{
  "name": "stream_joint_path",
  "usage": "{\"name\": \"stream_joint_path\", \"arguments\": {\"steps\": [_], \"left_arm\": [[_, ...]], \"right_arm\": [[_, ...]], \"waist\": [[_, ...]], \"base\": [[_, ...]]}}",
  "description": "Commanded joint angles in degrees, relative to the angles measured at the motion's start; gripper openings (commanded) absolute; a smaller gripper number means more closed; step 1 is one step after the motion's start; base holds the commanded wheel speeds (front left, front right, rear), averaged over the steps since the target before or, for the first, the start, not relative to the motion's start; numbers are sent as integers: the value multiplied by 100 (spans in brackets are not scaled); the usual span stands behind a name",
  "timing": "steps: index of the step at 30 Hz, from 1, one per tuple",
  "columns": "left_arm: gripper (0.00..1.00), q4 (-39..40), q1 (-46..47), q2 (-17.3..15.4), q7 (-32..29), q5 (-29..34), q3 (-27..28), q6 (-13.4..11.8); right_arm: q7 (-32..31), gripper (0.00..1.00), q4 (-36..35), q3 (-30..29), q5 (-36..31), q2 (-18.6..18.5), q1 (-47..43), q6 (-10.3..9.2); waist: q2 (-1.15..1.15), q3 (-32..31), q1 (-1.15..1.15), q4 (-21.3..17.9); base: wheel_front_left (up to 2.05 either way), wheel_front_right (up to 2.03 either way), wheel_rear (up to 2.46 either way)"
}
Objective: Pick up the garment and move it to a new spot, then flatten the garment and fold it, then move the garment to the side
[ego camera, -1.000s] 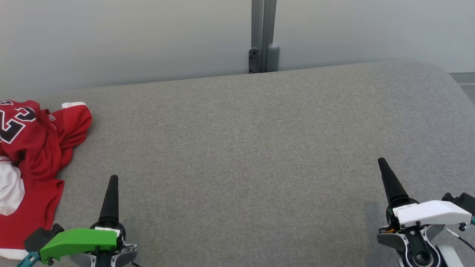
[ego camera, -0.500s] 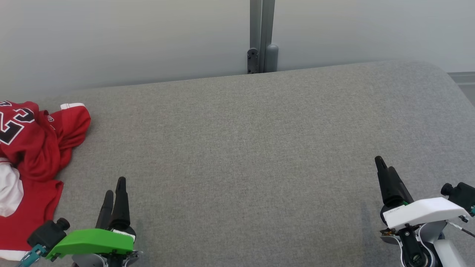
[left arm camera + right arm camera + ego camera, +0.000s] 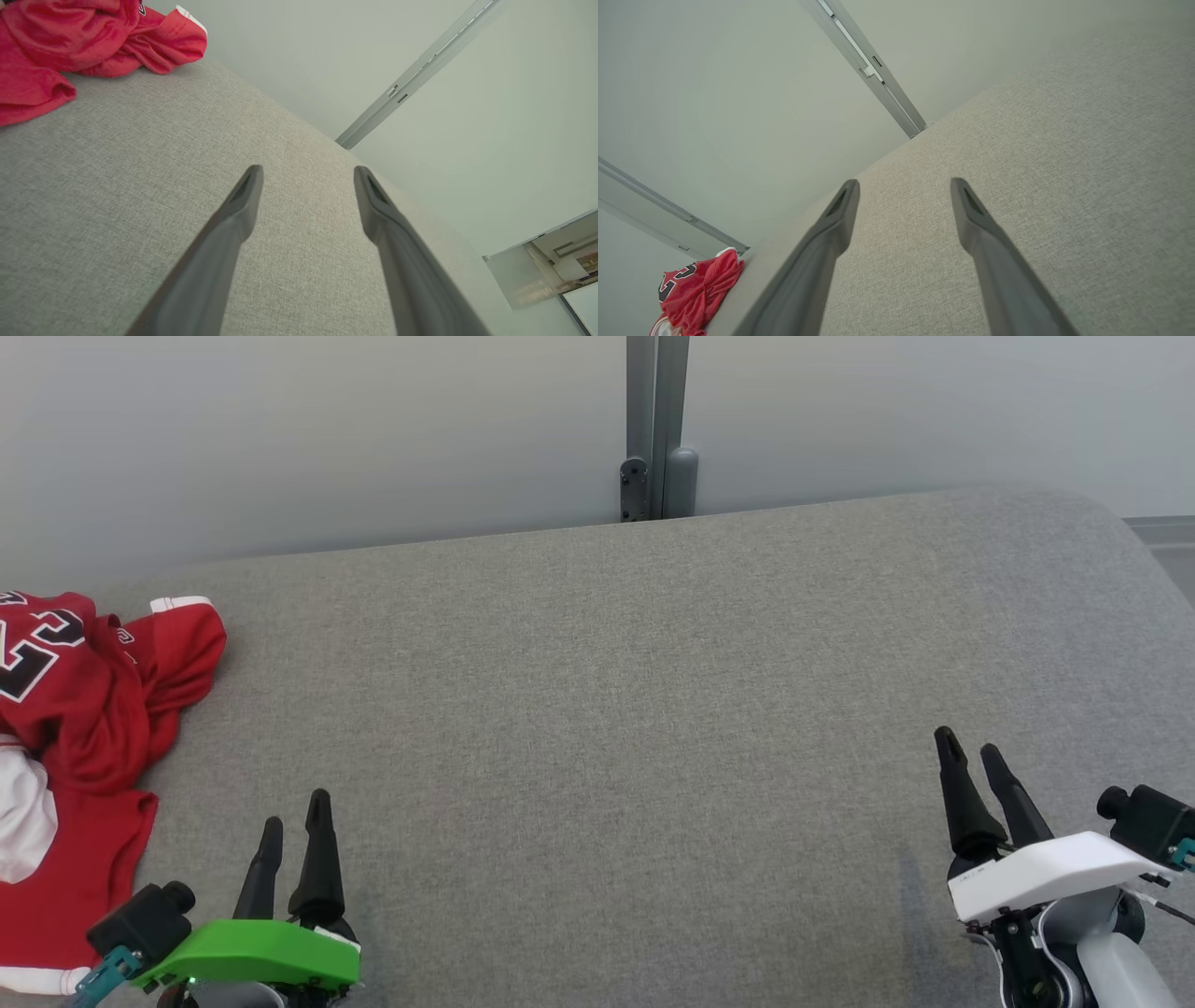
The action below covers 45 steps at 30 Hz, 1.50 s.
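table: the grey cloth top spans the head view, and its bare middle is likely the room for spreading and folding.
wall post: upright at 12 o'clock, behind the table's far edge.
shirt: red with white trim, crumpled in a heap at 9 o'clock by the table's left edge, not yet picked up.
left claw: at 7 o'clock, released and empty, near the shirt's lower part, so probably the first to reach.
right claw: at 4 o'clock, released and empty, well apart from the shirt.
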State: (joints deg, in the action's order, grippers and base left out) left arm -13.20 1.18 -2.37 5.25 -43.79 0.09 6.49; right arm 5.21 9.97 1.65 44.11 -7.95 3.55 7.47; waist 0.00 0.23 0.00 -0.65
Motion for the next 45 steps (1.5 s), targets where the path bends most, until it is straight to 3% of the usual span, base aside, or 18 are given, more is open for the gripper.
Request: {"name": "stream_joint_path", "arguments": {"steps": [1,24,45], "left_arm": [[100,94,25,-43,71,223,-10,-3],[100,156,-179,-55,429,1758,25,-6],[100,144,-351,-63,703,2862,109,25]], "right_arm": [[76,100,-77,25,-209,-68,12,2],[430,100,-76,115,-1625,-183,-88,3],[708,100,-82,110,-2487,-268,-213,3]], "waist": [[0,1,0,4],[0,22,0,-23],[0,-4,0,42]], "base": [[0,0,0],[0,0,0],[0,0,0]]}}
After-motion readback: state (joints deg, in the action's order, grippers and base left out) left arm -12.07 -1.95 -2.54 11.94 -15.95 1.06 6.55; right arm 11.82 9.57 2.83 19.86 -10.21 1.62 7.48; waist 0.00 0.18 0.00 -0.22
